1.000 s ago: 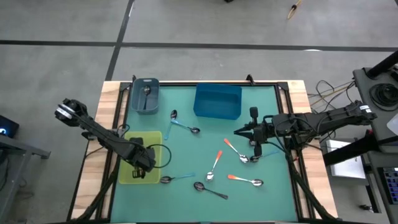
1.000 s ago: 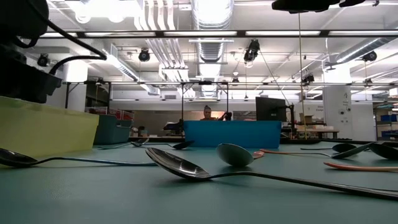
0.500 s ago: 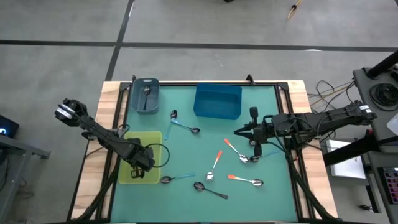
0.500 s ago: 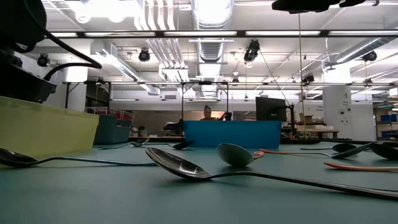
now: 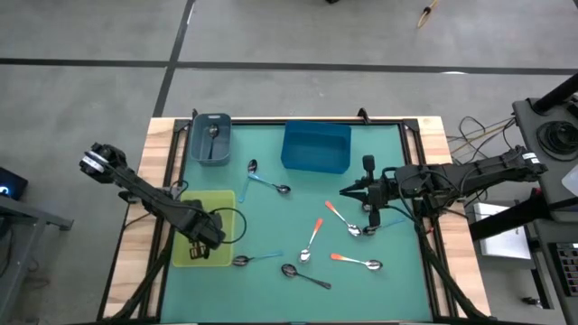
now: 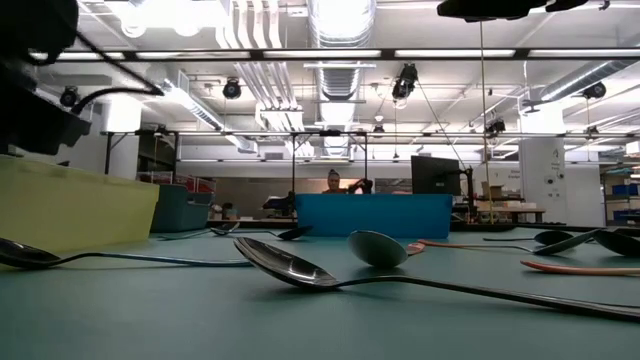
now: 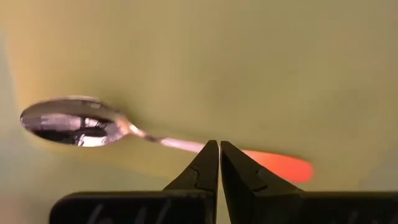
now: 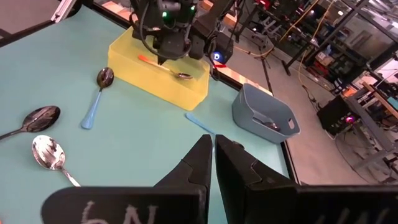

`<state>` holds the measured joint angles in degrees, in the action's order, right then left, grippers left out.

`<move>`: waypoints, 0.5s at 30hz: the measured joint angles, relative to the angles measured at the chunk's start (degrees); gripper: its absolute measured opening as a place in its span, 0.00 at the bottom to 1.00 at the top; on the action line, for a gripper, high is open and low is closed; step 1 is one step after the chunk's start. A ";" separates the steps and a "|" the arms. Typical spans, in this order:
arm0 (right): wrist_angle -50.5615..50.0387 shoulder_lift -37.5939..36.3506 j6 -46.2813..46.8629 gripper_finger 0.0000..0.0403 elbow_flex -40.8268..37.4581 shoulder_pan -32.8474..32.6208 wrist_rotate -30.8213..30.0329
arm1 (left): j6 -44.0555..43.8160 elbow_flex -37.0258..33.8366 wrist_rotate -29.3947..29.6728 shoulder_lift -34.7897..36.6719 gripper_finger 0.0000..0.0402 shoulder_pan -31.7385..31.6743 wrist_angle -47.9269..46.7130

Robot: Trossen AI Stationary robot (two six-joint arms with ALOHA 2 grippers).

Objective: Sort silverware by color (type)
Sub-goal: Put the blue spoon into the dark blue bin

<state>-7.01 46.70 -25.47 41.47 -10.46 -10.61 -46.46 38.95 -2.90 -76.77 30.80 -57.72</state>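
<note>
High view. Left gripper [image 5: 206,236] sits over the yellow bin [image 5: 223,200] at the table's left near side; the arm hides the bin's contents here. Loose spoons lie on the green mat [image 5: 298,190]: a blue-handled spoon [image 5: 256,259] just right of the yellow bin, a dark spoon [image 5: 303,275] nearer the front, an orange-handled spoon [image 5: 311,241] at mid-table. The blue-handled one is much closer to the left arm than to the right. Its long axis runs left-right, bowl toward the bin. Right gripper [image 5: 347,190] waits over the right half of the mat, near the blue bin [image 5: 316,146]. A grey bin [image 5: 210,138] at far left holds one spoon.

Low view. Dark spoons in the foreground, yellow bin wall at left. The left arm's bulk sits slightly higher than half a second ago, suggesting a small lift.

Left wrist view. Jaws pressed together, empty. An orange spoon in the bin [image 7: 155,137] lies directly below the tips, crosswise to the fingers, and looks released.

Right wrist view. Own jaws clenched on nothing. Far off, the left gripper stands above the orange spoon lying in the yellow bin.

Against the earlier high frames: spoons and right arm unchanged; left arm barely shifted.
</note>
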 joint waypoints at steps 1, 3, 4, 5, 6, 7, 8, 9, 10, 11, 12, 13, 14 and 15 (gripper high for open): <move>0.00 0.00 0.00 0.03 0.00 0.00 0.00 | 0.02 1.09 0.50 0.00 0.00 0.01 0.03; 0.01 0.00 0.00 0.03 0.00 0.00 0.01 | 0.21 3.73 2.68 0.00 0.00 -0.01 -0.41; 0.06 -0.01 0.00 0.03 0.00 0.00 0.01 | 0.69 5.33 4.12 0.00 0.00 -0.01 -0.53; 0.25 -0.01 0.06 0.03 -0.02 0.00 0.00 | 1.35 7.05 5.82 0.00 0.00 -0.03 -0.38; 0.74 0.00 0.50 0.03 -0.06 0.00 0.01 | 2.13 8.81 7.65 0.00 0.00 -0.06 -0.43; 1.48 0.00 1.16 0.03 -0.08 0.00 -0.02 | 3.24 10.42 9.89 0.00 0.00 -0.12 -0.58; 2.57 0.10 1.88 0.03 -0.07 0.00 -0.02 | 4.43 11.97 12.31 0.00 0.00 -0.27 -0.63; 3.67 0.20 2.45 0.03 -0.08 0.00 -0.04 | 5.61 13.43 15.21 0.00 0.00 -0.44 -0.60; 4.48 0.20 3.14 0.03 -0.07 0.00 -0.03 | 6.83 14.72 18.22 0.00 0.00 -0.72 -0.54; 5.27 0.22 3.69 0.03 -0.07 0.02 -0.02 | 8.30 15.75 21.16 0.02 0.00 -1.16 -0.56; 6.17 0.24 4.55 0.03 -0.07 0.00 -0.04 | 9.77 16.58 23.67 0.02 0.00 -1.76 -0.58; 6.80 0.24 5.43 0.03 -0.07 0.00 -0.05 | 11.25 17.22 25.59 0.02 0.00 -2.55 -0.58; 7.24 0.24 6.56 0.03 -0.08 0.00 -0.10 | 12.81 17.63 27.28 0.02 0.00 -3.46 -0.45; 7.79 0.24 7.76 0.03 -0.08 0.00 -0.19 | 14.52 17.82 28.40 0.04 0.00 -4.49 -0.15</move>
<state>0.78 46.94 -17.71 41.39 -10.46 -10.80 -31.93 56.77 25.50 -76.73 26.30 -57.87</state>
